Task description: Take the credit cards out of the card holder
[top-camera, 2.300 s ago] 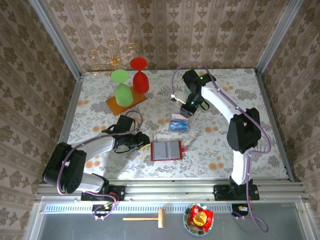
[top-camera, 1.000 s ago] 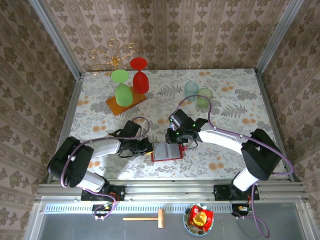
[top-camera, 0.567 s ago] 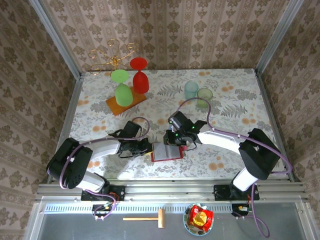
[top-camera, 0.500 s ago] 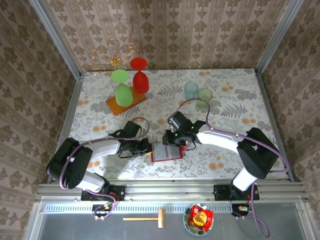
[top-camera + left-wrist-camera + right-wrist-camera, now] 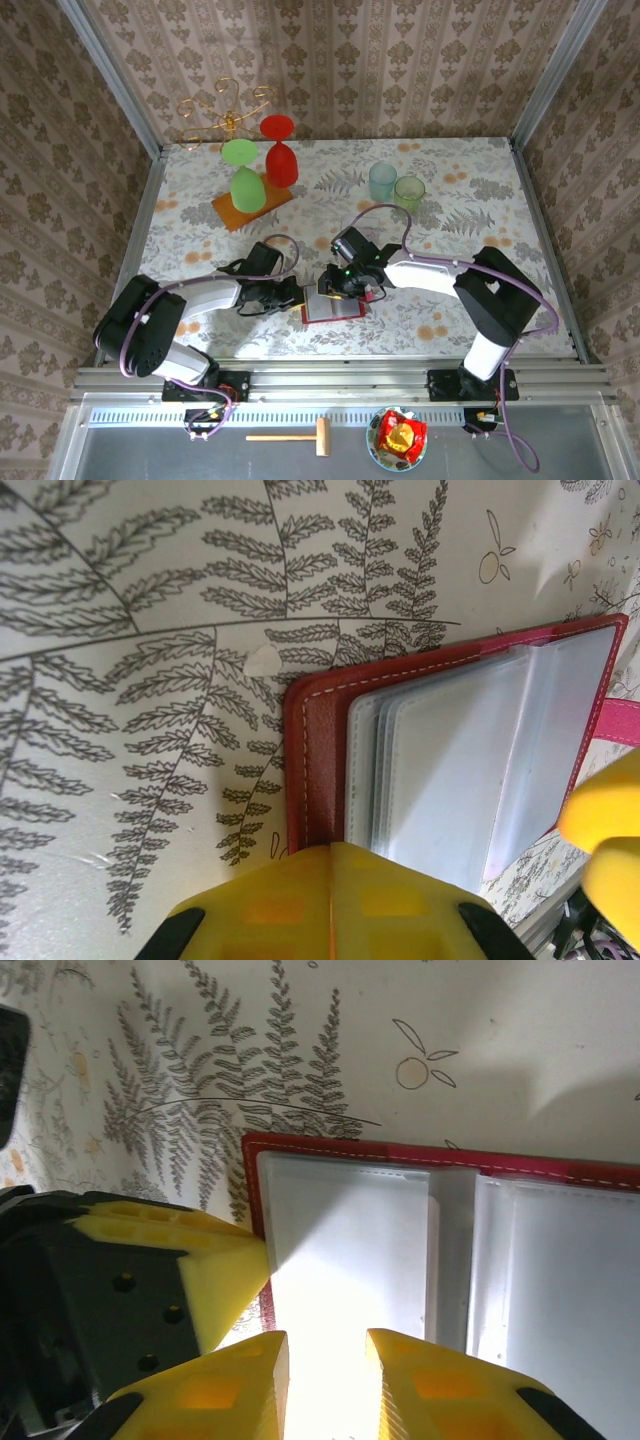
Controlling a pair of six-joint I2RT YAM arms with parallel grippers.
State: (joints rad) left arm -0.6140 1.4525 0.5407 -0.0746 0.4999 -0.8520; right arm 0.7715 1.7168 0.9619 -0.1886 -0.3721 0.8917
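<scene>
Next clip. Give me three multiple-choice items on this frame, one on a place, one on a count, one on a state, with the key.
1. Where does the card holder lie?
A on the orange board
B on the table, by the left tool
C on the front rail

2. How many cups stand at the back right?
A one
B four
C two

3. The card holder is:
A open flat
B folded shut
C standing on edge

Key:
1 B, the left tool sits at its left edge on the table.
2 C, one teal and one green stand side by side.
3 A, its clear pockets face up.
</scene>
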